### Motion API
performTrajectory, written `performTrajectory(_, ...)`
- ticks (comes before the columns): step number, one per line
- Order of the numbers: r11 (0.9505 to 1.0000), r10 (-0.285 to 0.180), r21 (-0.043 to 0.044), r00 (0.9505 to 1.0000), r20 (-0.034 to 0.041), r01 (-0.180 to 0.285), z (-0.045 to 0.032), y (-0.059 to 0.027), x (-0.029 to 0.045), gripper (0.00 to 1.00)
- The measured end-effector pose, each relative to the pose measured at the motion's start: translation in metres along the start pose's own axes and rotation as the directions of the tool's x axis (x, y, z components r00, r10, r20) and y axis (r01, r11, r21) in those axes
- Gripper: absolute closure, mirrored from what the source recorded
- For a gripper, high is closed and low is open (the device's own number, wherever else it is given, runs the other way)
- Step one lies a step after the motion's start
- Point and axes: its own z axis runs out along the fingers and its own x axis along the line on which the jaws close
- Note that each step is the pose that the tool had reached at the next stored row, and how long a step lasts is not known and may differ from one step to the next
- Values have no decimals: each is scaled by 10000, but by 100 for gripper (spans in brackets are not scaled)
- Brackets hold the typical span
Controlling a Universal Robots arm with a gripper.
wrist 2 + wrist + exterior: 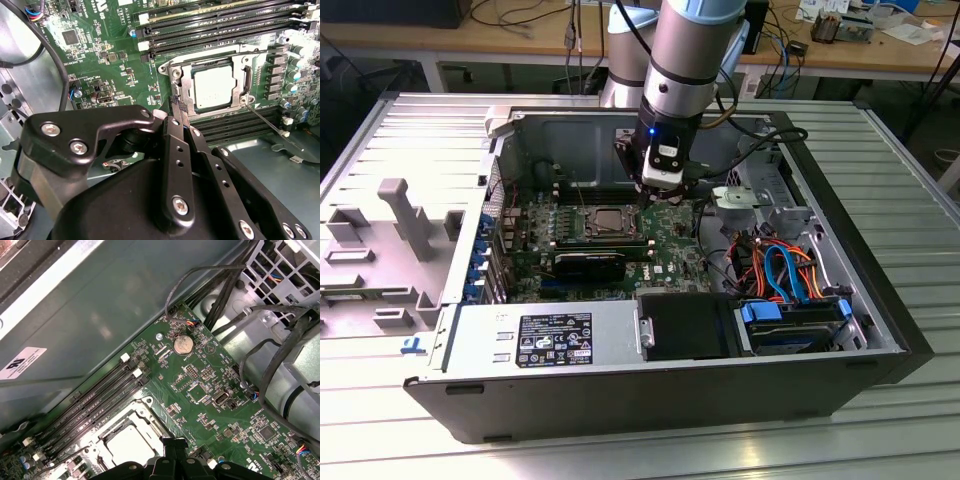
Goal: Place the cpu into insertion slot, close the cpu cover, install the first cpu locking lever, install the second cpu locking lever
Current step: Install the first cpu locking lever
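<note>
The cpu (214,87) lies flat in the insertion slot (176,64) on the green motherboard (107,35). The silver cpu cover (183,86) lies down over it, framing its metal top. One thin locking lever (265,118) sticks out slantwise from a socket corner over the black memory slots. A second thin rod (252,51) runs along the opposite side of the socket. My gripper (179,104) hangs just beside the socket, fingers (175,135) pressed together, holding nothing. In the exterior view the gripper (661,188) hovers to the right of the slot (610,222). The first wrist view shows the cpu (127,446) near the gripper (172,444).
The open computer case (880,330) surrounds the board with metal walls. A power supply (545,335) and drive bays (790,325) sit at the front. Loose cables (775,265) lie at the exterior view's right. A grey fixture (405,215) stands on the table (910,200).
</note>
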Motion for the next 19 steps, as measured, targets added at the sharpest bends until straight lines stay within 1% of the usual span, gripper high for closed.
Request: performTrajectory(19,9999,-102,13,9999,2,102,0,0,0,89)
